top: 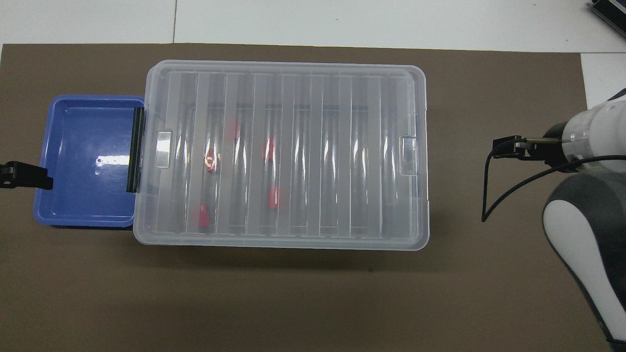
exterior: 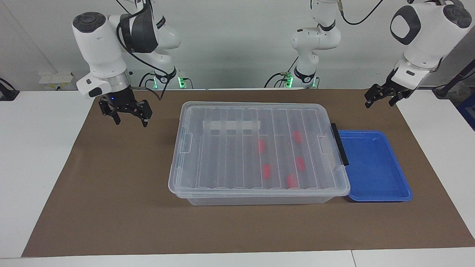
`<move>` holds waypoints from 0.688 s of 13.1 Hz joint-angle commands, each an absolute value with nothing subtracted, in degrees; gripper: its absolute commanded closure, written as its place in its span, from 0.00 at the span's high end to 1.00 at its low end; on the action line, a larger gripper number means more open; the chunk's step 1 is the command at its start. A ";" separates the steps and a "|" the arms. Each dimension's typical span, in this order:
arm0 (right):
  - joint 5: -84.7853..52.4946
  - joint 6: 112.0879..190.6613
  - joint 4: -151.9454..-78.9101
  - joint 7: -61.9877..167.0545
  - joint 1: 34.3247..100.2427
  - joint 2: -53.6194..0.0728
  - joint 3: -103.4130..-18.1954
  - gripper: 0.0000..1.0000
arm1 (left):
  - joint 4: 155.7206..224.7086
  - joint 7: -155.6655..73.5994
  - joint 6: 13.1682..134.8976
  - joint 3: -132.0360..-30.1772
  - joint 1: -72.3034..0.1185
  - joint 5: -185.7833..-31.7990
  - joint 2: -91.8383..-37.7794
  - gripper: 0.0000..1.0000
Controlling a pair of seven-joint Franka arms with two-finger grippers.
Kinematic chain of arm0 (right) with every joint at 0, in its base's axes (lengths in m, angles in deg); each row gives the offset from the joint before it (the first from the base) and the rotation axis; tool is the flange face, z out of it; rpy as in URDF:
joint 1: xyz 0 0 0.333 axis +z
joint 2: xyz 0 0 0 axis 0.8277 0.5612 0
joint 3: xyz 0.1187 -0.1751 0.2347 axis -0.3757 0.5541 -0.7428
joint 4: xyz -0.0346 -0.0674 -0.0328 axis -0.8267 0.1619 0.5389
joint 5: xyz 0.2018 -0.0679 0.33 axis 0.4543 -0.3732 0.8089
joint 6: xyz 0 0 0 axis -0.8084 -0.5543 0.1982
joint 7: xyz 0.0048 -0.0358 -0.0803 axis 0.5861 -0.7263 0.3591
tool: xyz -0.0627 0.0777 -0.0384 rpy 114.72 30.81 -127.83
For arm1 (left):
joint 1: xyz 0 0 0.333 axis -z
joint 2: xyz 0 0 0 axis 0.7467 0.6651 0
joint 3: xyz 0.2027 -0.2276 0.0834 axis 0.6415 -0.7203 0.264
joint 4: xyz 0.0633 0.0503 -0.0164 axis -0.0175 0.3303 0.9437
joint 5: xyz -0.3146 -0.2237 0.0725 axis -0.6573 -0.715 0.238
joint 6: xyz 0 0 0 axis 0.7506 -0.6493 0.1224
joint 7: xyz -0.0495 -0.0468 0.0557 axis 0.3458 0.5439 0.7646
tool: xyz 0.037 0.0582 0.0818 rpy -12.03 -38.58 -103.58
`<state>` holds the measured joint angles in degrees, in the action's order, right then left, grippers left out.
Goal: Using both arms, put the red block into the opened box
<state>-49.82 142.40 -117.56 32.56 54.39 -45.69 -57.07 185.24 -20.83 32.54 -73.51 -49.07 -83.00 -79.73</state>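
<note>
Red blocks (exterior: 261, 145) lie in the lidded box (exterior: 256, 193), tray (exterior: 374, 193) touching its left-arm end.

Two white jointed robot arms (exterior: 100, 48) with dark grey round joint caps, black cables, green base lights, and small black two-finger grippers (exterior: 128, 115).

white table (exterior: 37, 167), brown mat (exterior: 111, 207), box (exterior: 256, 198), blue tray (exterior: 374, 167)
</note>
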 commanded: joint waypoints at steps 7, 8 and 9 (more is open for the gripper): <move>-49.72 125.89 -104.06 31.70 51.64 -43.70 -57.91 1.00 | 187.28 -20.05 33.74 -76.94 -52.35 -83.30 -81.29 1.00; -49.55 125.54 -103.61 31.79 51.73 -43.35 -58.08 1.00 | 187.36 -20.05 33.74 -76.85 -52.27 -83.30 -81.29 1.00; -49.46 125.62 -103.44 31.79 51.90 -43.17 -58.17 1.00 | 187.36 -20.05 33.82 -76.76 -52.09 -83.30 -81.20 1.00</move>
<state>-49.85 127.07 -106.12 32.56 51.90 -45.19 -57.63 185.33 -20.83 32.55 -76.40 -51.58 -83.00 -79.73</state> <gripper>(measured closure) 0.000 0.000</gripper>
